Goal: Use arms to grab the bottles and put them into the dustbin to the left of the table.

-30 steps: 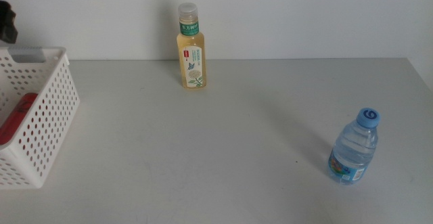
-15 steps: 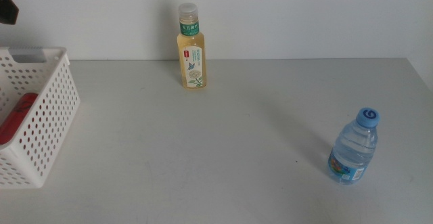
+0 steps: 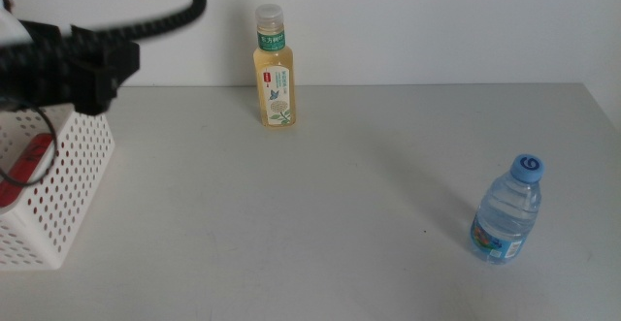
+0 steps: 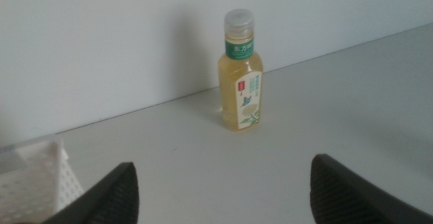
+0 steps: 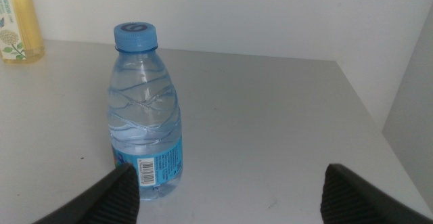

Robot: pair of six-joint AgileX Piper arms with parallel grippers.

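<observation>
- I am watching the left arm [image 3: 68, 64] reaching in over the dustbin [image 3: 68, 180] at the far left of the table [image 3: 320, 214]; its dark body and cable are covering the bin's far rim.
- The left gripper [image 4: 223, 197] is showing its jaws spread wide apart with nothing between them, facing the tea bottle [image 4: 241, 72].
- I am seeing the tea bottle standing upright at the far edge of the table, against the wall.
- The red can [image 3: 29, 156] is lying inside the dustbin.
- The right gripper [image 5: 226, 197] is waiting with its jaws wide apart, just near the water bottle [image 5: 145, 112], which is standing upright at the near right.
</observation>
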